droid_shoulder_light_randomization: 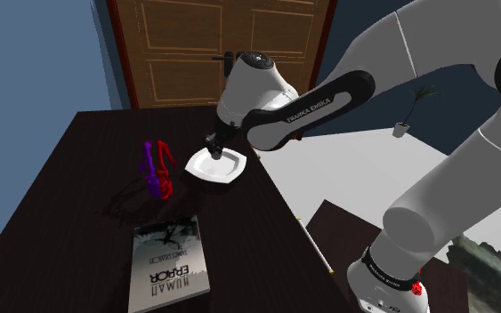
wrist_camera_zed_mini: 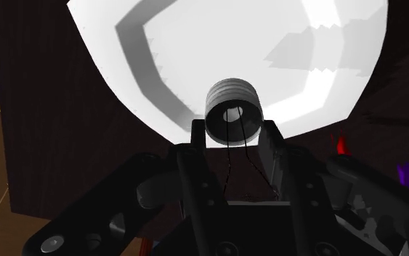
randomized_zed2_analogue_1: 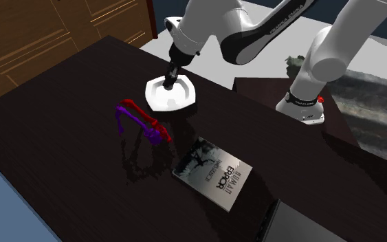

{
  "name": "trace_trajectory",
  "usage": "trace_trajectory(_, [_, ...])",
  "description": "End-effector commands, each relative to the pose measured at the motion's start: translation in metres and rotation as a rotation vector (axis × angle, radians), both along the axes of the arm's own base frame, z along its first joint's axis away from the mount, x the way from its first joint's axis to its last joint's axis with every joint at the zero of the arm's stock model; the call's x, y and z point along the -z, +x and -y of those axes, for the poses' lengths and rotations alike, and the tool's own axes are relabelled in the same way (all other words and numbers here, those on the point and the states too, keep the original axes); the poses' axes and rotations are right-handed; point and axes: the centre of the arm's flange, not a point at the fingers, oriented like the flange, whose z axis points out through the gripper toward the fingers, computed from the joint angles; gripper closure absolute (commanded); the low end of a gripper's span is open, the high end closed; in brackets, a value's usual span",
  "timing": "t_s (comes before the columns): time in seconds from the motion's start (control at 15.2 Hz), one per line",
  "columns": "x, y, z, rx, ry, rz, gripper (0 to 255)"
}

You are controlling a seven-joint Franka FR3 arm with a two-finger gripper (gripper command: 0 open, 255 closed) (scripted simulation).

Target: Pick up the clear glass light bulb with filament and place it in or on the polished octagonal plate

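Observation:
A white octagonal plate (droid_shoulder_light_randomization: 229, 172) lies near the far edge of the dark table (droid_shoulder_light_randomization: 70, 222). My black gripper (droid_shoulder_light_randomization: 213, 146) hangs just above the plate's far side, toward the door, in the shoulder view. In the wrist view the gripper (wrist_camera_zed_mini: 233, 137) is shut on a clear light bulb (wrist_camera_zed_mini: 232, 110). The bulb's ribbed grey screw base points at the plate (wrist_camera_zed_mini: 195, 44), and thin filament wires run back between the fingers (wrist_camera_zed_mini: 197, 142). In the second exterior view the gripper (randomized_zed2_analogue_1: 169, 77) stands over the plate (randomized_zed2_analogue_1: 181, 104).
A red and purple figure (droid_shoulder_light_randomization: 157, 171) stands just beside the plate. A book (droid_shoulder_light_randomization: 170, 262) lies nearer the front edge. A brown panelled door (droid_shoulder_light_randomization: 213, 44) is behind the table. A dark flat object (randomized_zed2_analogue_1: 302, 227) lies at the second exterior view's lower right.

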Motion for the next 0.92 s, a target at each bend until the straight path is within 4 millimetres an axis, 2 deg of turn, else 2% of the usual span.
trace_trajectory(0.0, [0.0103,-0.0005,-0.0004,0.000,0.000,0.000,255])
trace_trajectory(0.07, [0.0158,-0.0005,-0.0004,0.000,0.000,0.000,255])
trace_trajectory(0.59, [0.0158,-0.0005,-0.0004,0.000,0.000,0.000,255])
trace_trajectory(0.66, [0.0158,-0.0005,-0.0004,0.000,0.000,0.000,0])
trace_trajectory(0.86, [0.0158,-0.0005,-0.0004,0.000,0.000,0.000,0])
